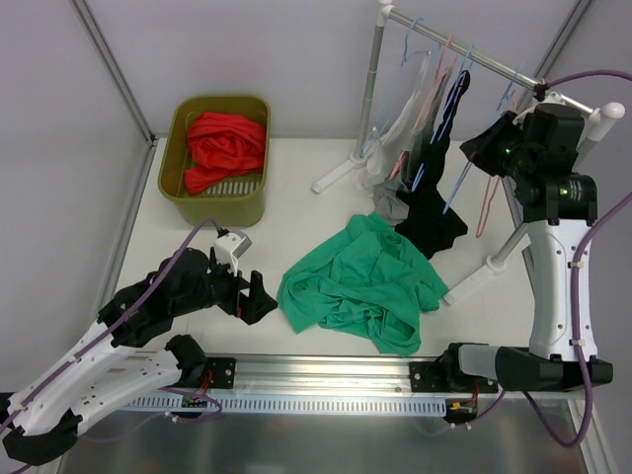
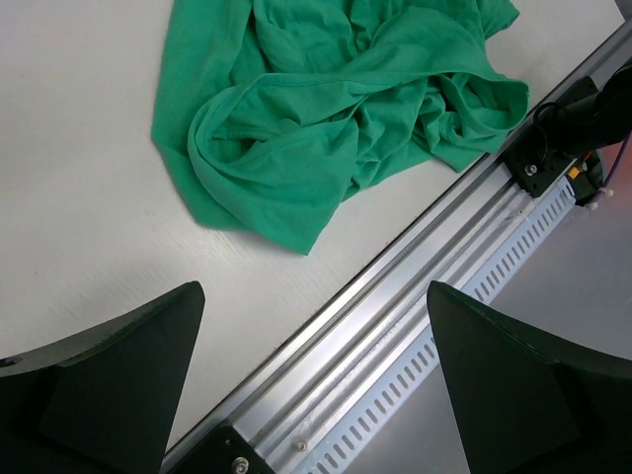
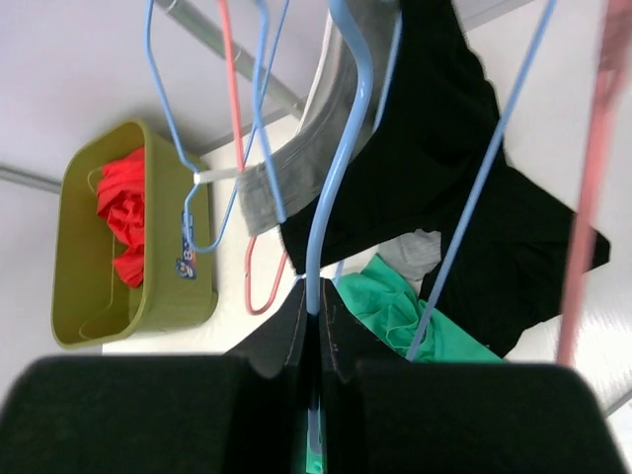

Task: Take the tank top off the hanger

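The black tank top [image 3: 434, 168] is hanging on the rack [image 1: 464, 54] at the counter's [image 1: 296, 212] far right. The right end effector [image 3: 314, 326] is pinching a blue hanger [image 3: 341, 178] in front of it, its fingers closed on the wire. The left end effector [image 2: 311, 375] is hovering open near a crumpled green shirt [image 2: 326, 109].

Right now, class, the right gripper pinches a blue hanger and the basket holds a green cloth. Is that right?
No: the basket holds a red cloth; the green cloth lies on the table, as the top view shows. The right gripper does pinch a blue hanger.
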Tool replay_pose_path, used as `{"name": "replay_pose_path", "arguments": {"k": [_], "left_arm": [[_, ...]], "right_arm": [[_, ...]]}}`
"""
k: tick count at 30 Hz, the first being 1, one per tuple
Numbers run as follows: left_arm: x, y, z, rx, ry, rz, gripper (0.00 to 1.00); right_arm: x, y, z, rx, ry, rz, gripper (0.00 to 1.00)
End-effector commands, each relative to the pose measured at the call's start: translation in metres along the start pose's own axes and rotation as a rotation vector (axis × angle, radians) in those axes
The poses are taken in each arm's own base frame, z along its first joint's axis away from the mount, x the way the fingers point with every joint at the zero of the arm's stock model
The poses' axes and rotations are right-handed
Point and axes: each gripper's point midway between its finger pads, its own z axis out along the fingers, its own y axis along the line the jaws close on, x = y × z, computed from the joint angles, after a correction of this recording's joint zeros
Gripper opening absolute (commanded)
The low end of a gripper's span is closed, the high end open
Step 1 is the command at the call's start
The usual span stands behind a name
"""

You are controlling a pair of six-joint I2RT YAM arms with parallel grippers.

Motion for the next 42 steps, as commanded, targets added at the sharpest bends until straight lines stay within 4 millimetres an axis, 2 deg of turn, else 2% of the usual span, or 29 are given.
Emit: {"name": "replay_pose_path", "arguments": {"k": [1,3,7,11,14,19,27,33,38,39,40,42], "left_arm": [[-0.002,0.002,-0.002,-0.002,-0.034,0.022,0.99],[-0.002,0.0,-0.002,0.007,-0.036,0.022,0.99],[-0.002,0.0,-0.002,0.01,-0.034,0.023,0.99],[-0.001,-0.001,-0.002,0.012,-0.033,0.021,0.99],[0.0,-0.001,-0.001,0.013,-0.031,0.021,0.99],[0.001,-0.001,0.001,0.012,-0.017,0.022,0.99],[0.001,-0.001,0.001,0.011,-0.024,0.021,0.99],[0.001,0.001,0.001,0.005,-0.023,0.019,0.99],[0.001,0.0,0.001,0.009,-0.023,0.022,0.99],[0.0,0.0,0.001,0.009,-0.021,0.022,0.99],[-0.001,0.0,0.001,0.005,-0.023,0.02,0.99],[-0.001,0.004,0.005,-0.023,-0.015,0.008,0.99]], "right_arm": [[-0.036,0.001,-0.015,-0.047,-0.103,0.005,0.0],[-0.035,-0.008,-0.016,-0.03,-0.106,0.016,0.0],[-0.02,-0.029,-0.015,-0.01,-0.083,0.066,0.0],[-0.014,-0.041,-0.029,0.015,-0.116,0.062,0.0],[-0.013,-0.036,-0.036,-0.019,-0.116,0.053,0.0],[-0.017,-0.036,-0.033,-0.023,-0.113,0.054,0.0],[-0.025,-0.035,-0.014,-0.039,-0.078,0.025,0.0],[-0.003,-0.044,-0.005,-0.047,-0.021,0.017,0.0],[0.011,-0.049,-0.008,-0.042,-0.012,0.01,0.0],[0.011,-0.048,-0.009,-0.046,-0.016,0.008,0.04],[0.011,-0.046,-0.013,-0.053,-0.023,0.007,0.18],[0.01,-0.043,-0.016,-0.064,-0.029,0.004,0.34]]}}
